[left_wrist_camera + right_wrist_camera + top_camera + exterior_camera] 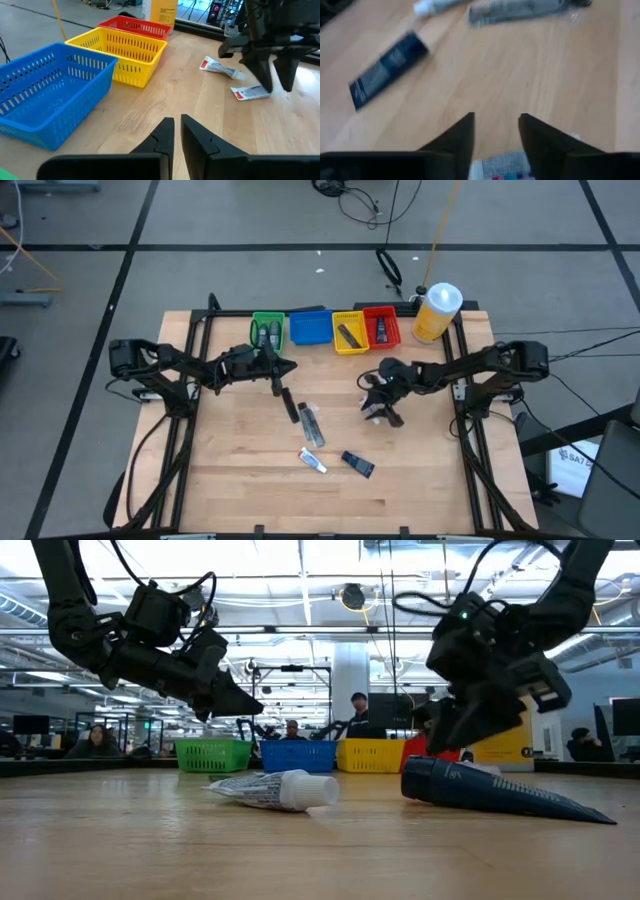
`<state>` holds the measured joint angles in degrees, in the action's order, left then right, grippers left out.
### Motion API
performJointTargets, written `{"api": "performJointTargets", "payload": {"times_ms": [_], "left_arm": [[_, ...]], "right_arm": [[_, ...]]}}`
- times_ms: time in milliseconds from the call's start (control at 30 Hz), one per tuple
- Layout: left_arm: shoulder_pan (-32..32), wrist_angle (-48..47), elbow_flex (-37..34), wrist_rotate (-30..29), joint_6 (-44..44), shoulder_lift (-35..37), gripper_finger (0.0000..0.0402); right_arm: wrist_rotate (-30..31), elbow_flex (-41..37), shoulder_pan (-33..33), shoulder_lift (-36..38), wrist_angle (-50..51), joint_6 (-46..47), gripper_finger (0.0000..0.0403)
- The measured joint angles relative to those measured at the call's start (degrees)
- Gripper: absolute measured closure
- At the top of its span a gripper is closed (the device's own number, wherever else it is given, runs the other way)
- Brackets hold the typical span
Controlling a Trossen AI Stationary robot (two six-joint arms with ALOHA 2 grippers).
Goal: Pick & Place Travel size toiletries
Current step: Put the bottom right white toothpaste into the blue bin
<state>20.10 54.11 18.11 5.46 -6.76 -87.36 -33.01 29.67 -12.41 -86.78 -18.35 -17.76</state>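
A: What's on the tabletop (pixel 230 480), biggest first?

B: Two arms. Then a bin row at twelve o'clock: green bin (pixel 267 331), blue bin (pixel 310 328), yellow bin (pixel 349 331), red bin (pixel 381 327), with a yellow bottle (pixel 437 312) at one o'clock.

A: The hands?

B: Left hand (pixel 285 368) hangs near the green bin, fingers pressed together, pinching nothing. Right hand (pixel 381 414) sits right of centre, fingers spread over a white sachet (pixel 507 164).

A: Toiletries?

B: Dark tube (pixel 357 464) and white tube (pixel 313 460) at six o'clock; a grey tube (pixel 312 425) at centre.
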Motion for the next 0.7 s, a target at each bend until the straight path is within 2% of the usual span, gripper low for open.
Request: {"api": "performJointTargets", "payload": {"times_ms": [167, 333, 433, 500, 633, 700], "left_arm": [[0.0, 0.0, 0.0, 0.0, 0.2, 0.0, 0.0375], [0.0, 0.0, 0.0, 0.0, -0.5, 0.0, 0.0389], [0.0, -0.2, 0.0, 0.0, -0.7, 0.0, 0.0398], [0.0, -0.4, 0.0, 0.0, -1.0, 0.0, 0.04], [-0.1, -0.7, 0.0, 0.0, -1.3, 0.0, 0.039], [-0.2, -0.7, 0.0, 0.0, -1.3, 0.0, 0.0382]], "right_arm": [[-0.1, 0.1, 0.9, -3.1, -0.6, -5.3, 0.0175], [2.0, 0.2, 0.9, -3.1, -4.5, -4.5, 0.0146], [10.9, 0.2, 2.0, -0.6, -4.2, -0.1, 0.0145], [17.6, 0.3, 3.4, 1.4, -0.4, 3.3, 0.0144], [26.7, 0.2, 7.6, 4.6, 7.8, 12.3, 0.0144], [29.9, 0.2, 10.5, 5.1, 8.9, 17.3, 0.0144]]}}
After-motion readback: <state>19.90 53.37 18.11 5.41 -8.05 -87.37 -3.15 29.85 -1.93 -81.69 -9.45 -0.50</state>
